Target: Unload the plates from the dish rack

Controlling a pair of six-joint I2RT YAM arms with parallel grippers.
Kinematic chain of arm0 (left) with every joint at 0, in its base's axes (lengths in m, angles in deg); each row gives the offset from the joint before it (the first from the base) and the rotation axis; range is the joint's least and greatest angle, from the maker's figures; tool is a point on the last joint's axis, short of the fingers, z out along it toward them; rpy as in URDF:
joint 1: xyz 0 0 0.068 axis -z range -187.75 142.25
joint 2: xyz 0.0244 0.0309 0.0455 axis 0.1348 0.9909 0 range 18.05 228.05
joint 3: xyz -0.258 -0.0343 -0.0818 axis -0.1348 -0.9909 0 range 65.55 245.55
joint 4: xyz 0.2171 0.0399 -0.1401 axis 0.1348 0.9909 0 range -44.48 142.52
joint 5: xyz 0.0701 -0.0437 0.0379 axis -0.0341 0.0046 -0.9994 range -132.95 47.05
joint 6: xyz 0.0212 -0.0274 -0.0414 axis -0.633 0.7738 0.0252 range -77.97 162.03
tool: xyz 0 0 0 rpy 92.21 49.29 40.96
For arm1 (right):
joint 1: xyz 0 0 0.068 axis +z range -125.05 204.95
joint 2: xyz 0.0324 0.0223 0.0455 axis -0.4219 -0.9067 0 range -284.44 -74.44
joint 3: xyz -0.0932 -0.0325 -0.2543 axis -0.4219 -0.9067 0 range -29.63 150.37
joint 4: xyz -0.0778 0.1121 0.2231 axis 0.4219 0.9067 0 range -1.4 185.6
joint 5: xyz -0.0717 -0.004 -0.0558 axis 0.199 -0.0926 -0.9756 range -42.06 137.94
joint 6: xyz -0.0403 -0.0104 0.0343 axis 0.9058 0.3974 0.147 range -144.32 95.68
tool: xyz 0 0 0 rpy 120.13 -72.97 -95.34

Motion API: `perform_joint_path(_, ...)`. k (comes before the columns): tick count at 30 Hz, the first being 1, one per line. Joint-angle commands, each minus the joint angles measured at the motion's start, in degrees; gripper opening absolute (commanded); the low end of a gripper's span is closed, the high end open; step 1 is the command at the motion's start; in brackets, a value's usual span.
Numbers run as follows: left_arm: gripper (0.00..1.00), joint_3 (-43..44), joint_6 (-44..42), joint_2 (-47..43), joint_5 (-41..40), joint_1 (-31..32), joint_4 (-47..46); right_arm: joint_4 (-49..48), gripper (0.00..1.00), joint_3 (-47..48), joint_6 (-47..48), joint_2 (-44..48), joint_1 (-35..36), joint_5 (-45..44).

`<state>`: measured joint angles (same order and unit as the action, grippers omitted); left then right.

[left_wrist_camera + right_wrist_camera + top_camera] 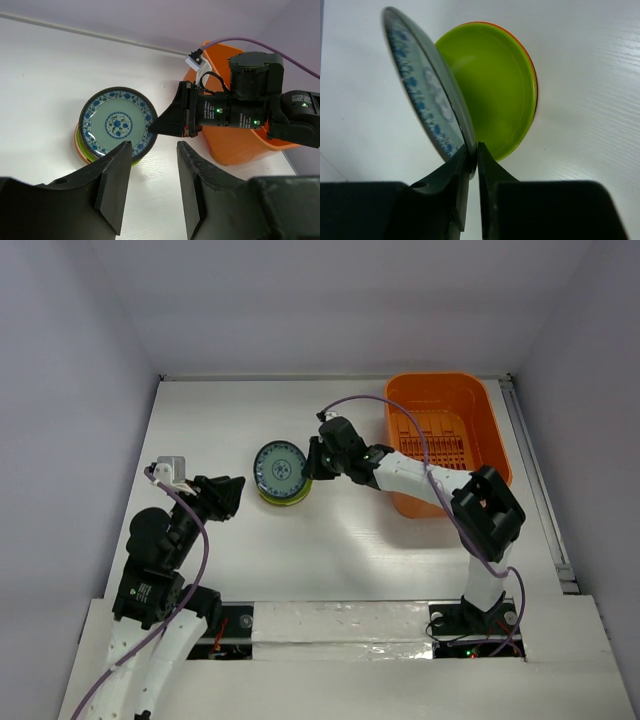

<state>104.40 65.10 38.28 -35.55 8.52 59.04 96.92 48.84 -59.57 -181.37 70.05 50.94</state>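
The right gripper (473, 151) is clamping the rim of the blue-patterned plate (427, 95), which is leaning tilted over the green plate (495, 95) on the table (350, 560), well left of the dish rack (495, 430) (no plates are showing in it from above). The plate is stretching straight ahead of that grip, so laying it flat is looking like this arm's job; the left gripper (152, 150) is hovering nearby, agape and empty.

The patterned plate (279, 469), blue and white with a dark rim, tops a small stack well left of the dish rack (497, 430). It tilts up off a lime-green plate (492, 95), its rim pinched in the right end effector (473, 156). An orange plate (532, 70) lies beneath the green one. The dish rack, an orange tub with a slotted floor, sits at the far right of the desk (350, 560).
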Motion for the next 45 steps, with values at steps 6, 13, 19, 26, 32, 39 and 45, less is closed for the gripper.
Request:
perform_joint_path(6, 0.39, -0.44, -0.04, 0.69, 0.95, -0.63, -2.36, -3.66, 0.27, -0.69, -0.62, -0.99, 0.34, -0.98)
perform_joint_path(13, 0.4, -0.44, 0.13, 0.6, 0.69, -1.16, -2.36, 0.02, 0.46, -0.7, 1.66, 0.49, 1.39, -3.0)
perform_joint_path(19, 0.45, -0.27, 0.13, 0.25, -0.28, -1.16, -2.01, 3.9, 0.65, -0.43, 4.39, 4.01, 3.15, -9.07)
perform_joint_path(26, 0.58, 0.0, 0.13, -0.28, -1.6, -1.16, -1.74, 1.8, 0.65, -4.82, 5.1, 14.72, 4.99, -11.79)
perform_joint_path(32, 0.63, 1.92, -0.92, -1.68, -1.77, -1.16, -1.39, -4.7, 0.0, -15.36, 7.82, 38.61, 7.98, -23.13)
perform_joint_path(39, 0.73, 9.13, -2.33, -3.97, -4.58, -1.16, -1.12, -9.46, 0.16, -26.0, 13.62, 70.34, 7.98, -31.22)
perform_joint_path(45, 0.82, 13.53, -3.47, -4.41, -8.79, -1.16, -1.48, -9.81, 1.0, -29.7, 16.26, 79.77, 7.98, -38.59)
